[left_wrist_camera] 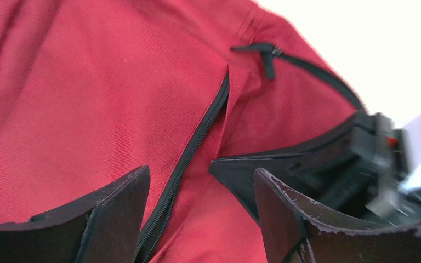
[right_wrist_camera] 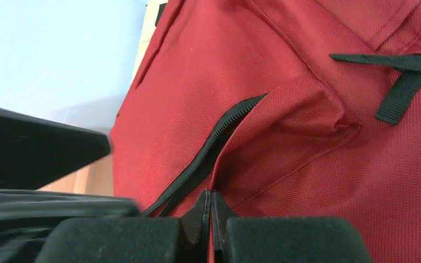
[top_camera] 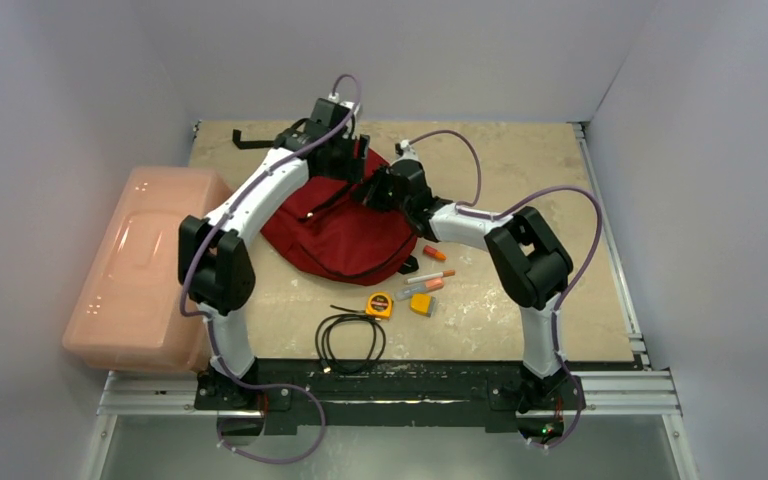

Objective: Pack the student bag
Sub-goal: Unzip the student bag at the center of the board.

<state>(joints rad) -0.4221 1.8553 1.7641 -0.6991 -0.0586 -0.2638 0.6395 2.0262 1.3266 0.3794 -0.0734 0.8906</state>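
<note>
The student bag (top_camera: 335, 235), a dark red backpack, lies flat in the middle of the table. Its black zipper (left_wrist_camera: 197, 137) runs partly parted between my left gripper's fingers. The left gripper (left_wrist_camera: 202, 183) hovers open just over the bag's far end (top_camera: 345, 165), with fabric and the zipper below it. My right gripper (right_wrist_camera: 212, 204) is shut on a thin fold of red fabric beside the zipper (right_wrist_camera: 214, 142), and sits close to the left one (top_camera: 380, 190). It also appears at the right of the left wrist view (left_wrist_camera: 356, 159). A black zipper pull (right_wrist_camera: 403, 76) lies on the bag.
A pale pink plastic box (top_camera: 140, 270) stands at the table's left edge. In front of the bag lie a yellow tape measure (top_camera: 378, 304), an orange marker (top_camera: 434, 253), more markers (top_camera: 425, 285), a small yellow block (top_camera: 422, 304) and a coiled black cable (top_camera: 350, 340).
</note>
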